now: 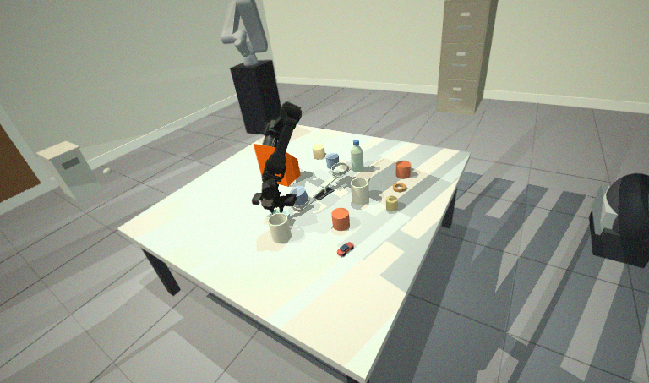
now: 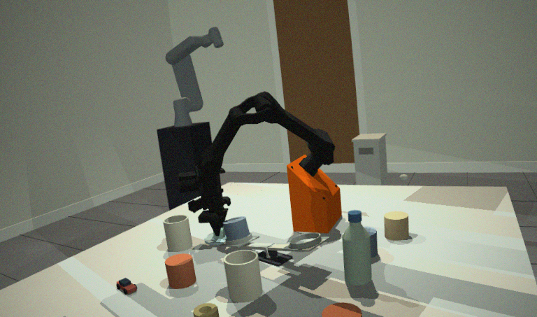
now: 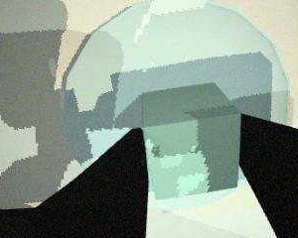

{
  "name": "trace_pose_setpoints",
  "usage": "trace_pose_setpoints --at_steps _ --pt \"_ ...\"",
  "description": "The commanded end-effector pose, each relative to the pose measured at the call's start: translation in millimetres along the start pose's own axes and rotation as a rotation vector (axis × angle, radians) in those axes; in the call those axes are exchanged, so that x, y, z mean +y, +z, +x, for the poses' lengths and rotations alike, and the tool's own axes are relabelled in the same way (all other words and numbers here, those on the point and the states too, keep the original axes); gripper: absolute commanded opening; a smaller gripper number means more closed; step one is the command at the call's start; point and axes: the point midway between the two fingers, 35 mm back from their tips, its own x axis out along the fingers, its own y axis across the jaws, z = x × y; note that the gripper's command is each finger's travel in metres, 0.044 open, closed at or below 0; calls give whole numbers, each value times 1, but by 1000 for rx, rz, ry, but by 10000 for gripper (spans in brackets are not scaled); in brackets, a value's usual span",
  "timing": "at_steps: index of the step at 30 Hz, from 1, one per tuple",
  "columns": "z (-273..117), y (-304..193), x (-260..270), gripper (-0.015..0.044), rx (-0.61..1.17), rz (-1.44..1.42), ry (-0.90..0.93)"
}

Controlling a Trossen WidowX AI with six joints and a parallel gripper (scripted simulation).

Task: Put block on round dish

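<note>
The green block (image 3: 191, 164) stands between my fingertips, its base at the round dish (image 3: 189, 30) (image 2: 210, 241); light contact with a finger cannot be ruled out. My gripper (image 3: 187, 131) (image 2: 217, 230) points down low at the dish, its fingers just parted around the block. One blue cup (image 1: 300, 195) (image 2: 236, 228) stands tilted on the near end of the balance (image 1: 321, 189) (image 2: 275, 257), close beside the gripper. The other blue cup (image 1: 332, 160) (image 2: 372, 242) stands on the table behind the green bottle, away from the dish. The ring at the balance's other end holds nothing.
A beige mug (image 1: 280, 229) (image 2: 177, 233) stands close to the dish. Another beige mug (image 1: 359, 192) (image 2: 242, 276), a red cylinder (image 1: 340, 219) (image 2: 180, 271) and the green bottle (image 1: 357, 159) (image 2: 356, 254) stand around the balance. A toy car (image 1: 345, 248) (image 2: 126, 285) lies farther out.
</note>
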Motion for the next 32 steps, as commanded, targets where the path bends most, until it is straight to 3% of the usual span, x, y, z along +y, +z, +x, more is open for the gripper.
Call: trace_pose_setpoints --at_steps 1,8,11,16,20,32 --pt "0 0 0 263 0 -2 0" --pt "-13 1 1 440 -1 -1 0" --pt "-55 1 0 440 -2 1 1" --pt "-61 1 -1 440 -2 2 1" --pt "-100 0 -3 440 -8 9 8" --pt "-103 0 -4 440 -8 10 8"
